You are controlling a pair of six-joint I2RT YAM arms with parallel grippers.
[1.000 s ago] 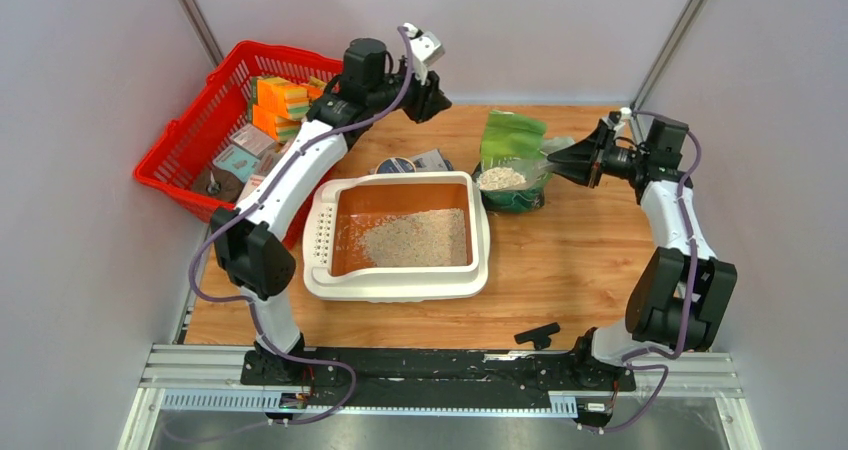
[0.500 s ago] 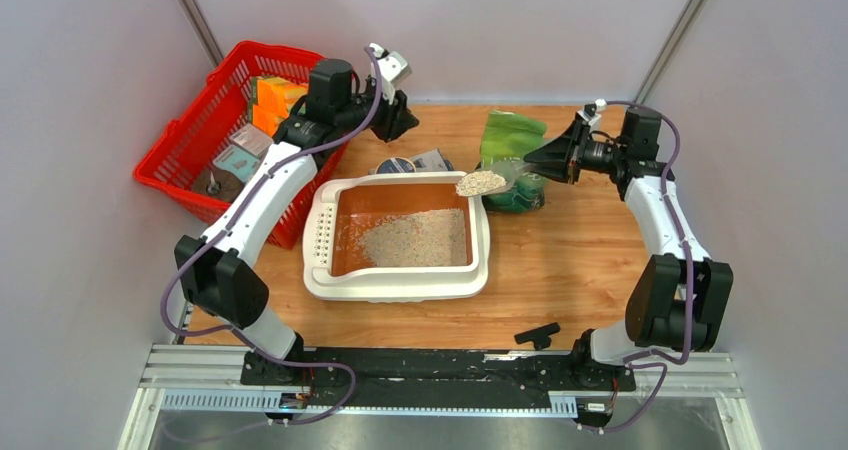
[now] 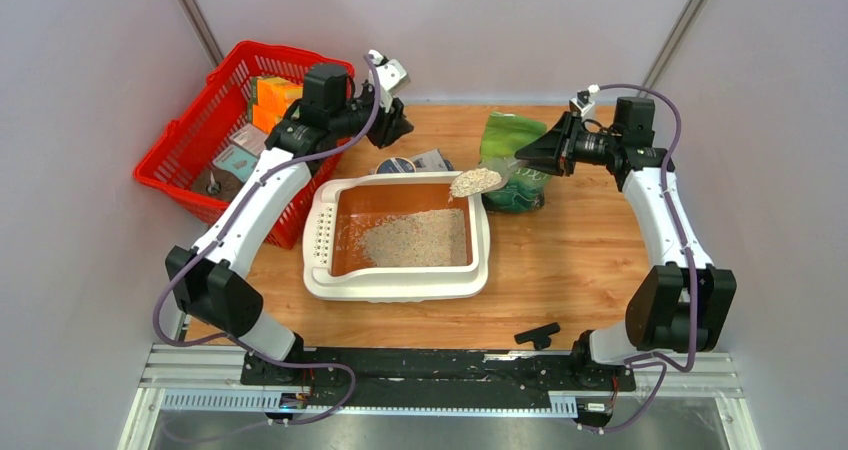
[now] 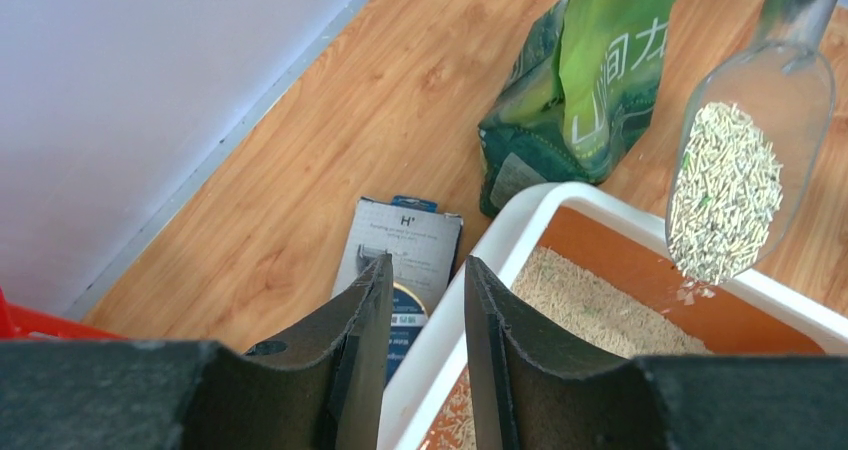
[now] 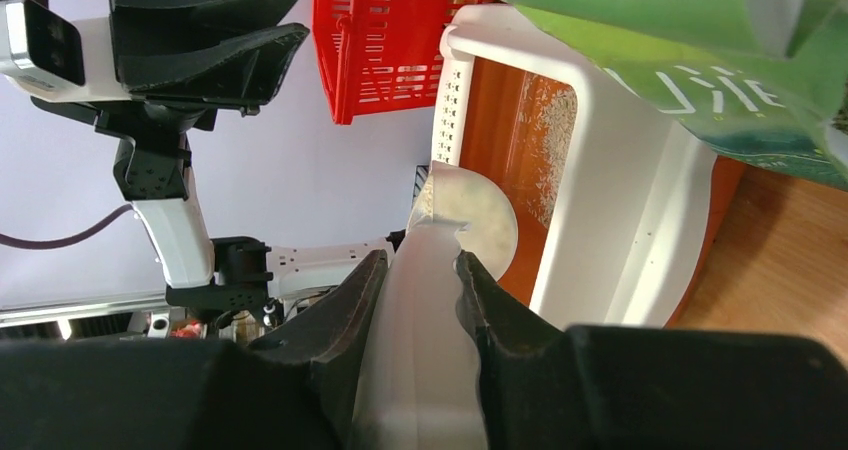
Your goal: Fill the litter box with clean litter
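The scoop [image 4: 800, 70] of litter [image 4: 725, 190], clamped in the right gripper [image 5: 415, 265]'s jaws, has advanced over the litter box [image 3: 400, 288] rim and I judge it needs tipping next; the left gripper [image 4: 420, 270]'s jaws sit slightly apart, empty.

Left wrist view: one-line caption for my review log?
Clear plastic scoop of pale beige litter pellets poised over the cream-white plastic litter box rim, dark green printed bag behind.

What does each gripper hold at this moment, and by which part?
The right gripper holds the clear scoop, loaded with litter, by its handle. The left gripper holds nothing.
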